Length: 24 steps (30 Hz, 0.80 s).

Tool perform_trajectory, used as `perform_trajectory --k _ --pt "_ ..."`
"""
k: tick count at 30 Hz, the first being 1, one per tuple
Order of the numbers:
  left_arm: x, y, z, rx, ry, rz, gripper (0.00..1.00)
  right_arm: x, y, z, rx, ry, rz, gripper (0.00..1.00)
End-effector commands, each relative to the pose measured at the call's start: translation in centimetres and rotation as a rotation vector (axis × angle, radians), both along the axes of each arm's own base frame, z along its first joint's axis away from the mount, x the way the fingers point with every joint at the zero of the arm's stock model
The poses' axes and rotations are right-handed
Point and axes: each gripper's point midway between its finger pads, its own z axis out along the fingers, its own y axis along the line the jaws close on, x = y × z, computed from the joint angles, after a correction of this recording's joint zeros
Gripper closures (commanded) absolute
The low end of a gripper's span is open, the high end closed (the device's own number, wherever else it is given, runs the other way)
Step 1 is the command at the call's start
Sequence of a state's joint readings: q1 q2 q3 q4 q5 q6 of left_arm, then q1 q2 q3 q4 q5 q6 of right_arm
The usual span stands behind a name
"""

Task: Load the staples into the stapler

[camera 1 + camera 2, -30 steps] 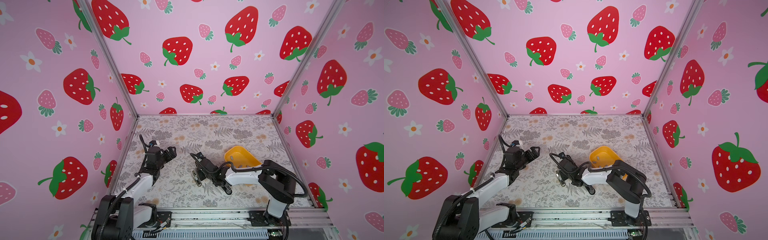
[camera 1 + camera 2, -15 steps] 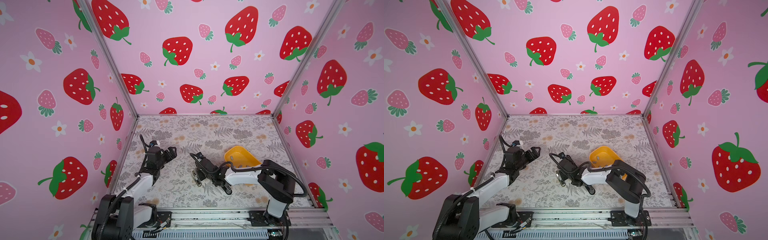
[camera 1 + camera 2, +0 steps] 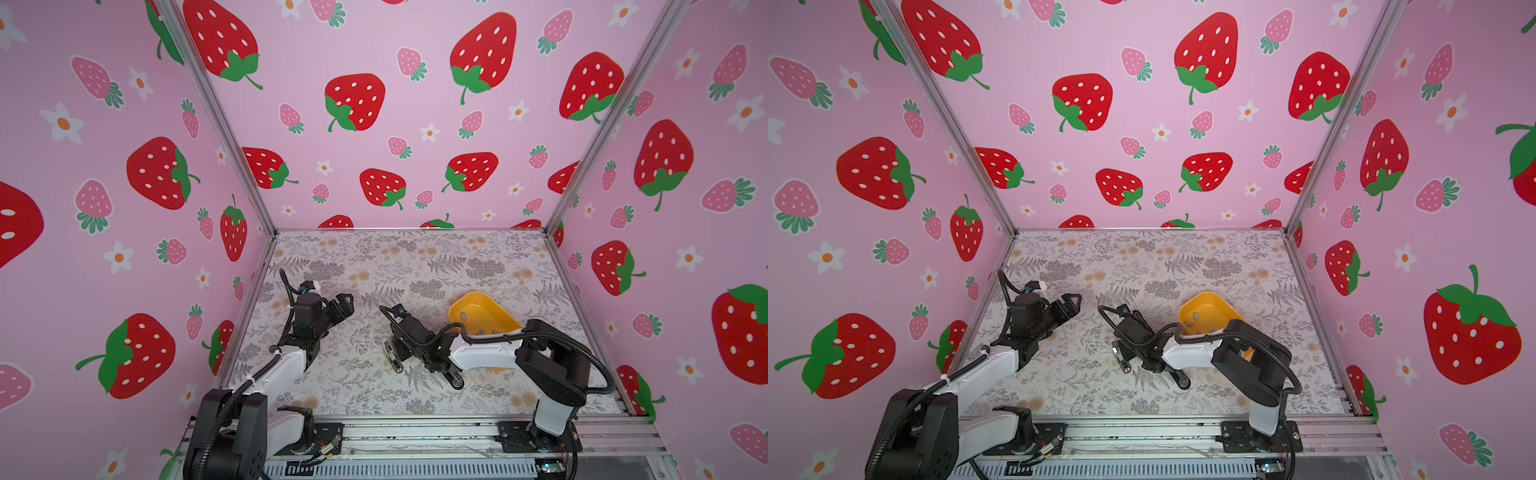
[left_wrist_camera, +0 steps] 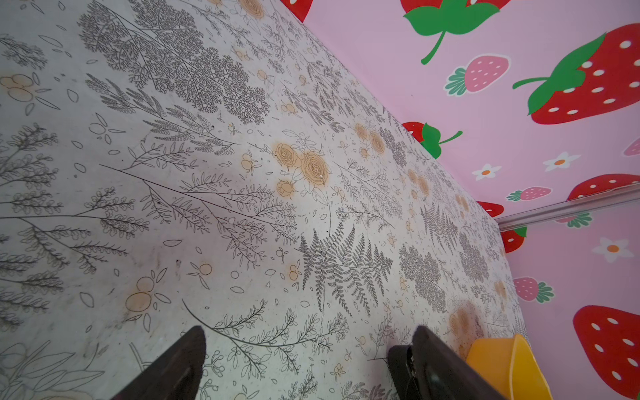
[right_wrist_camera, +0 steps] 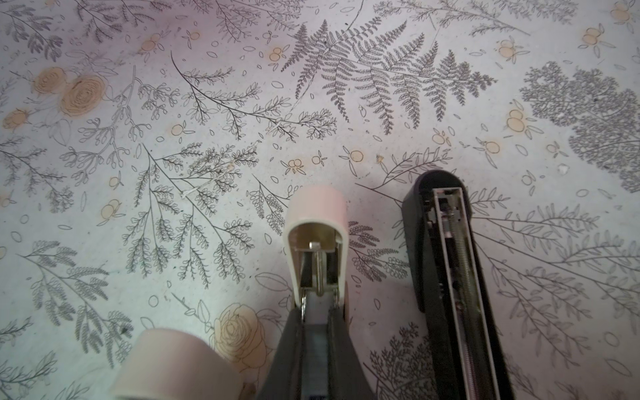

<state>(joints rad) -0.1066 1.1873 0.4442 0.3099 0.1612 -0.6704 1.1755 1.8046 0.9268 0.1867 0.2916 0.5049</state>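
The stapler [image 5: 446,242] lies swung open on the floral mat, its black magazine rail facing up. My right gripper [image 5: 317,311] is shut on its pale top cover [image 5: 317,214], which stands beside the rail. In both top views this gripper [image 3: 401,351] [image 3: 1127,353] sits low at mid-table over the stapler [image 3: 455,379]. The staples [image 3: 463,316] [image 3: 1187,324] are small grey strips lying in the yellow bin [image 3: 494,309]. My left gripper [image 3: 345,301] [image 4: 308,339] hangs open over bare mat on the left, with nothing between its fingers.
The yellow bin [image 3: 1214,303] stands just behind the right arm, and its corner [image 4: 512,363] shows in the left wrist view. A pale rounded piece [image 5: 173,363] sits close to the right gripper. Pink strawberry walls close in three sides.
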Motion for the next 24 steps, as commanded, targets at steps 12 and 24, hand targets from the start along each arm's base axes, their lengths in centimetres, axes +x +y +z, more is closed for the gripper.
perform_trajectory --k 12,24 --pt "1.06 -0.3 1.53 -0.012 -0.032 -0.004 0.06 0.03 0.15 -0.39 -0.017 0.006 -0.018 1.0" --pt "1.14 -0.4 1.4 -0.017 -0.028 -0.008 0.06 -0.24 -0.11 -0.4 -0.018 0.011 -0.013 1.0"
